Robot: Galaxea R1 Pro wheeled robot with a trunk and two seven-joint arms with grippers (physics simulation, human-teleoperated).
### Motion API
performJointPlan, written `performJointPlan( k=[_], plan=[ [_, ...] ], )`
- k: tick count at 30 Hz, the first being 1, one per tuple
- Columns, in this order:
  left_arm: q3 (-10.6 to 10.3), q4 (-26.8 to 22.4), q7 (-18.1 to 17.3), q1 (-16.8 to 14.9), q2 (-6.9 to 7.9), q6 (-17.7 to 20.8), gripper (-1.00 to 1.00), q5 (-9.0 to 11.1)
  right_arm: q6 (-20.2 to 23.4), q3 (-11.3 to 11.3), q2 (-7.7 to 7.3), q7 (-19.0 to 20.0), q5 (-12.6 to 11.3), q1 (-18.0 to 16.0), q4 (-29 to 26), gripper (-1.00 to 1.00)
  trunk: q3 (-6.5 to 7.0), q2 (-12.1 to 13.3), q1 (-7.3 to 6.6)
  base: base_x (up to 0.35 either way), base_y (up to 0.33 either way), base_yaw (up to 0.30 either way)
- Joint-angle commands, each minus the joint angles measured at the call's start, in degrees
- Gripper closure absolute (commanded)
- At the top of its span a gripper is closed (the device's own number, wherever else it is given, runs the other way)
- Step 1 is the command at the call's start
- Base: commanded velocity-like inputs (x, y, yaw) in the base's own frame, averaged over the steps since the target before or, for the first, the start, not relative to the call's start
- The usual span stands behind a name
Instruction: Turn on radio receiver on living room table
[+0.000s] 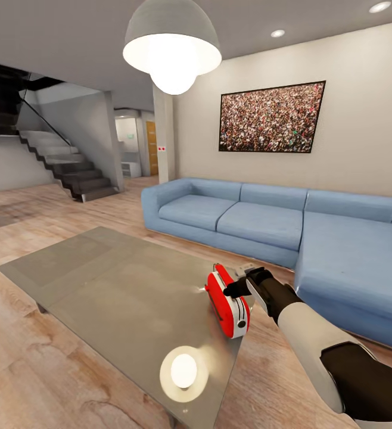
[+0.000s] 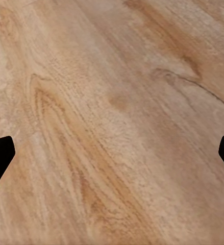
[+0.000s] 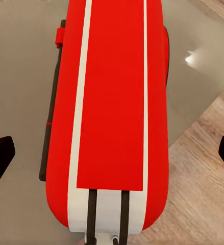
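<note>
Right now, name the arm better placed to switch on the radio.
Right. The right gripper hovers at the radio receiver near the table edge, its jaws spread over the red top. The left gripper faces only wood floor.

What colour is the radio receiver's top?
Red with white stripes, clearest on the radio receiver in the right wrist view.

text: none legible | radio receiver (image 1: 229,301): red-and-white casing bore no readable label or brand | framed picture (image 1: 271,117): showed a crowd, no lettering | far wall by doorway: small marks too tiny to read
</note>
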Motion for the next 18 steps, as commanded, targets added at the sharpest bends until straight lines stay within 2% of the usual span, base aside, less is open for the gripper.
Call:
performJointPlan(
  k=[1,11,18],
  plan=[
    [0.0,0.0,0.0,0.0,0.00,0.0,-1.00,0.0,0.0,0.0,0.00,0.0,0.0,0.0,0.0,-1.00,0.00,0.0,0.00,0.000,0.000,0.000],
    [0.0,0.0,0.0,0.0,0.00,0.0,-1.00,0.0,0.0,0.0,0.00,0.0,0.0,0.0,0.0,-1.00,-0.01,0.0,0.00,0.000,0.000,0.000],
    [0.0,0.1,0.0,0.0,0.02,0.0,-1.00,0.0,0.0,0.0,0.00,0.0,-0.1,0.0,0.0,-1.00,-0.50,0.0,0.00,0.000,0.000,0.042]
  ],
)
